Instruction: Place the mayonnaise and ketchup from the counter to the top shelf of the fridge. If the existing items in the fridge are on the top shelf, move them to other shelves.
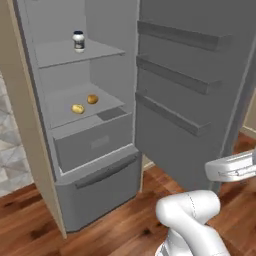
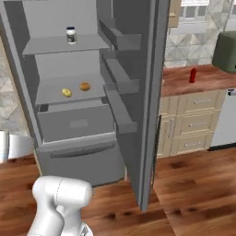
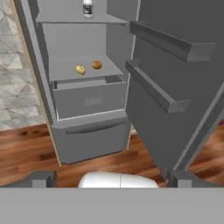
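The fridge (image 1: pixel 95 165) stands open, its door (image 1: pixel 200 100) swung wide to the right with three grey door racks showing. The mayonnaise jar (image 1: pixel 78 41) stands upright on the top shelf (image 1: pixel 60 52), toward the back and left of the shelf's middle. On the shelf below (image 1: pixel 65 107), the yellowish oval food (image 1: pixel 77 108) and the orange-brown ball (image 1: pixel 92 99) lie near each other but apart, the ball a little deeper in. Under them is the grey drawer (image 1: pixel 92 142), closed.

In the right base view the ketchup bottle (image 2: pixel 192 74) stands upright on the wood-grain worktop (image 2: pixel 184 83), beyond the open door's edge and well apart from the fridge interior.

The arm is drawn back and held low in front of the fridge: a white elbow joint (image 1: pixel 187 207) bulges at the bottom of the left base view, and a white link (image 1: pixel 232 167) reaches in from the right edge at about the height of the fridge's base. The hand looks straight toward the open fridge. The gripper (image 3: pixel 109 179) shows its two dark fingertips (image 3: pixel 41 178) set wide apart with nothing between them.
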Motion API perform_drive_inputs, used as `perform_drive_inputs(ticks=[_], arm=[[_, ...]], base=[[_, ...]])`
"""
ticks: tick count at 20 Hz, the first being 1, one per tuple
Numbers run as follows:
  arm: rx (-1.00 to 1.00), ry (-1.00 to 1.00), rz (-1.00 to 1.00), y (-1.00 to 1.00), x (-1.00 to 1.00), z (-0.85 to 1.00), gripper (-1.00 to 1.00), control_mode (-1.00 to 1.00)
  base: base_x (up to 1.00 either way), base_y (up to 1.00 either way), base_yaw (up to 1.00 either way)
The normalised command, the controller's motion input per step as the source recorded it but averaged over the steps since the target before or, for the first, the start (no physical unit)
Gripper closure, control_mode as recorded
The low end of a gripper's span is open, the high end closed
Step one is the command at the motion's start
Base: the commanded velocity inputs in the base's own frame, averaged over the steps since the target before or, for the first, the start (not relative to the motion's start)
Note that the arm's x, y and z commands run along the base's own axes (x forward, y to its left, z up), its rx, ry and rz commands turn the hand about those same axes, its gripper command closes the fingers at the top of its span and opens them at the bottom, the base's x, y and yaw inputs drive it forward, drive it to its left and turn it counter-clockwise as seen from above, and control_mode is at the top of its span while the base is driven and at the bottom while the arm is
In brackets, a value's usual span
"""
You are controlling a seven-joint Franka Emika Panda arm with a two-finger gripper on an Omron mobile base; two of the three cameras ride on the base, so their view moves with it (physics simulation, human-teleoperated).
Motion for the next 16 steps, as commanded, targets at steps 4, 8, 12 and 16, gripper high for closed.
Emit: perform_drive_inputs(ticks=[4, 8, 12, 16], arm=[[0.0, 0.0, 0.0, 0.0, 0.0, 0.0, -1.0, 1.0], [0.0, 0.0, 0.0, 0.0, 0.0, 0.0, -1.0, 1.0], [0.0, 0.0, 0.0, 0.0, 0.0, 0.0, -1.0, 1.0], [0.0, 0.0, 0.0, 0.0, 0.0, 0.0, -1.0, 1.0]], base=[[-0.25, 0.07, -0.95], [0.0, -0.08, -0.92], [0.0, -0.29, -0.85], [0.0, -0.41, -0.81]])
